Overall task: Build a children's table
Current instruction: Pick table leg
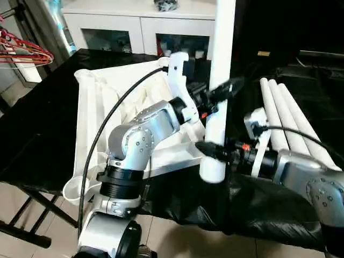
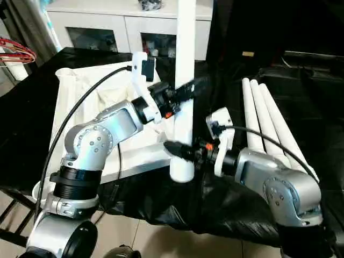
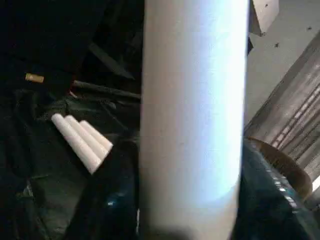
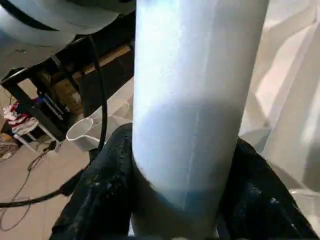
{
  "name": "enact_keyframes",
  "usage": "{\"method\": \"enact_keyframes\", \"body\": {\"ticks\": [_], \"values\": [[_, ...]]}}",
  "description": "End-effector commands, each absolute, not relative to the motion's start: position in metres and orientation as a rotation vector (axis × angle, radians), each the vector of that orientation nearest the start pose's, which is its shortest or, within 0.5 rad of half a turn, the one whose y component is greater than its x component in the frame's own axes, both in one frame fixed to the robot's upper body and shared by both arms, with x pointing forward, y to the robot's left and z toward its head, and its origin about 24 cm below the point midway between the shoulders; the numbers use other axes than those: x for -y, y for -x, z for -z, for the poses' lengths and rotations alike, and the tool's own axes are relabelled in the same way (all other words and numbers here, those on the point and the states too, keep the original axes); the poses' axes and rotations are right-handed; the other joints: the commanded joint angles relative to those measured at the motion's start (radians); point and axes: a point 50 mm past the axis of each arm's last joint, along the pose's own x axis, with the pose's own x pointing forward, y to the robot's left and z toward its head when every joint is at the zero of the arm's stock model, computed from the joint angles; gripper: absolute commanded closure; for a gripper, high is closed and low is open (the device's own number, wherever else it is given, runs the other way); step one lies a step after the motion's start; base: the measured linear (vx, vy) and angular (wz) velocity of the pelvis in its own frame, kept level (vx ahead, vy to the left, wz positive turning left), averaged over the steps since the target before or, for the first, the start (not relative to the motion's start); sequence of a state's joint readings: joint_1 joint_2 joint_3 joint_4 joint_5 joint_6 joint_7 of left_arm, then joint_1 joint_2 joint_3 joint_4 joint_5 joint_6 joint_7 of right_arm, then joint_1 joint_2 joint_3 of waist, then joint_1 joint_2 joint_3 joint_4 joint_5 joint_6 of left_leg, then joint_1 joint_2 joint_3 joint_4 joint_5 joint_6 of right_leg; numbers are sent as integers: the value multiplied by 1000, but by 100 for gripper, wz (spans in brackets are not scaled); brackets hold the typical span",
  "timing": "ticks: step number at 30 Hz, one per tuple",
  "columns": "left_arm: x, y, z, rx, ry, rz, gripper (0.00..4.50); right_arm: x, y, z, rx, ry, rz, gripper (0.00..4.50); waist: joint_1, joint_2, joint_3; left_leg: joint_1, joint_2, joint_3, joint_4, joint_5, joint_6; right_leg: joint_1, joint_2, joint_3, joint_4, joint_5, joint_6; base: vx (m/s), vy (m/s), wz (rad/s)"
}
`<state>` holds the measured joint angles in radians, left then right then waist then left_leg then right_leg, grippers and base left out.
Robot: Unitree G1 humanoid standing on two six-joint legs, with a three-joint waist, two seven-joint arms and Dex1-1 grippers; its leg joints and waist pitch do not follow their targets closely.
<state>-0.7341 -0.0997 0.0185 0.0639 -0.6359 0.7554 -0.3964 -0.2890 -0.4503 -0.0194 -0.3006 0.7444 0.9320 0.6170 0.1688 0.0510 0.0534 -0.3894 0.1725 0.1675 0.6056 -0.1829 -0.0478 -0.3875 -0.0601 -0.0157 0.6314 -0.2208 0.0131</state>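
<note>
- One white leg (image 1: 220, 80) is held upright between both grippers, its flared lower end just beside the near right corner of the tabletop (image 1: 102, 107).
- The left gripper (image 1: 223, 90) is clamped around the leg's mid-shaft; the right gripper (image 1: 210, 151) is clamped lower, near the flared end. In both wrist views the black fingers (image 4: 95, 200) are seen pressed against the leg on either side.
- The tabletop is laid underside up, ribs showing, on a black-covered table (image 1: 43, 123).
- Three spare legs (image 1: 285, 118) are laid side by side on the black cover, to the right of the held leg.
- A white glass-door cabinet (image 1: 134, 27) is seen behind the table; red hangers (image 1: 21, 51) at far left.
- No legible writing or labels are noted.
</note>
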Motion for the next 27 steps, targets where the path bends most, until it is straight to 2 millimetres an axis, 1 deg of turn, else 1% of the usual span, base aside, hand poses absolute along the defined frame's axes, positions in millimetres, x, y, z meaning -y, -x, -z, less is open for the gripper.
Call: {"method": "enact_keyframes", "body": {"ticks": [1, 3, 4, 7, 8, 9, 10, 12, 16, 20, 24, 27], "values": [[-19, -319, -186, -110, 532, 998, 252, 134, -258, -138, -280, -224, -1049, 263, 1, -29, -72, 9, 38, -15, -54, -31, 31, 48, -69, 31, -68, -23, -193, 0, 0, 0], [-19, -319, -186, -114, 532, 998, 259, 134, -258, -138, -281, -220, -1047, 263, 1, -30, -72, 9, 38, -15, -54, -34, 33, 48, -68, 30, -70, -31, -188, 0, 0, 0], [-18, -319, -187, -114, 519, 1004, 264, 135, -259, -138, -288, -226, -1042, 193, 1, -29, -71, 9, 38, -15, -54, -36, 31, 47, -68, 30, -70, -37, -187, 0, 0, 0], [-16, -318, -188, -113, 496, 1010, 267, 136, -259, -137, -299, -243, -1046, 188, 1, -28, -71, 10, 38, -15, -55, -44, 28, 47, -68, 31, -72, -52, -182, 0, 0, 0], [-16, -317, -188, -112, 475, 1017, 268, 137, -259, -137, -303, -234, -1044, 158, 1, -28, -71, 10, 39, -16, -56, -45, 26, 47, -69, 31, -72, -54, -182, 0, 0, 0], [-15, -317, -188, -109, 440, 1028, 268, 138, -259, -136, -313, -221, -1042, 158, 1, -27, -72, 11, 39, -16, -56, -44, 24, 46, -68, 31, -72, -53, -179, 0, 0, 0], [-13, -316, -189, -108, 402, 1044, 268, 141, -258, -135, -328, -206, -1051, 149, 1, -27, -72, 11, 41, -17, -56, -44, 25, 47, -67, 31, -72, -46, -172, 0, 0, 0], [-12, -316, -189, -107, 385, 1057, 268, 143, -258, -135, -340, -196, -1062, 150, 2, -26, -72, 11, 40, -16, -56, -40, 24, 47, -68, 32, -71, -35, -170, 0, 0, 0], [-9, -315, -192, -103, 360, 1104, 268, 146, -254, -133, -386, -173, -1108, 150, 2, -26, -72, 9, 39, -16, -54, -40, 25, 48, -68, 31, -70, -24, -182, 0, 0, 0], [-7, -314, -193, -99, 350, 1126, 268, 147, -252, -130, -422, -162, -1125, 150, 2, -26, -72, 10, 39, -15, -53, -44, 29, 49, -69, 31, -70, -32, -192, 0, 0, 0], [-6, -314, -194, -93, 351, 1139, 268, 145, -251, -124, -455, -152, -1131, 150, 0, -27, -72, 9, 39, -15, -52, -34, 33, 50, -69, 31, -69, -16, -202, 0, 0, 0], [-6, -313, -195, -93, 358, 1145, 268, 145, -252, -122, -459, -152, -1130, 150, 2, -26, -73, 10, 40, -16, -52, -36, 33, 50, -69, 30, -68, -16, -207, 0, 0, 0]]}}
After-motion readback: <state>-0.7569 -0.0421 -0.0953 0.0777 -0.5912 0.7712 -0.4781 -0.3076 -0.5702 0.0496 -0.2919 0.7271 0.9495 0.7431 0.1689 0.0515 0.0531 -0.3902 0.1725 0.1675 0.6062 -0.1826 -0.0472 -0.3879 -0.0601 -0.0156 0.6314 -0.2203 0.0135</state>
